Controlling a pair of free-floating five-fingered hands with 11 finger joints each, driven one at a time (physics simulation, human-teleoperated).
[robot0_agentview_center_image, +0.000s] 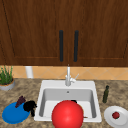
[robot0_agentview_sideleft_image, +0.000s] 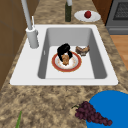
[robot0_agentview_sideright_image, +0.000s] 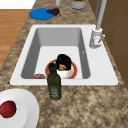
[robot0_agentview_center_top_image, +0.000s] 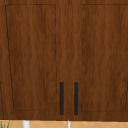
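My right hand (robot0_agentview_sideleft_image: 64, 50) hovers low in the sink (robot0_agentview_sideleft_image: 105, 77), over a red-rimmed white plate (robot0_agentview_sideleft_image: 75, 67). Its fingers are curled round a tan piece of food (robot0_agentview_sideleft_image: 65, 59). In the right side view this hand (robot0_agentview_sideright_image: 64, 60) sits over the same plate (robot0_agentview_sideright_image: 74, 71). A brown food item (robot0_agentview_sideleft_image: 82, 50) lies beside the plate. My left hand (robot0_agentview_center_image: 29, 106) hangs over the counter between the sink's left rim and a blue plate (robot0_agentview_center_image: 13, 115). Purple grapes (robot0_agentview_center_image: 20, 101) rest on that plate's edge. A large red round shape (robot0_agentview_center_image: 67, 114) covers the front of the basin in the front view.
A dark olive bottle (robot0_agentview_center_image: 106, 94) stands right of the sink. A white plate (robot0_agentview_center_image: 122, 120) with a red apple (robot0_agentview_center_image: 115, 115) lies at the front right. The faucet (robot0_agentview_center_image: 68, 76) rises behind the basin. A potted plant (robot0_agentview_center_image: 6, 80) is at the far left. Closed cabinet doors (robot0_agentview_center_top_image: 37, 57) hang above.
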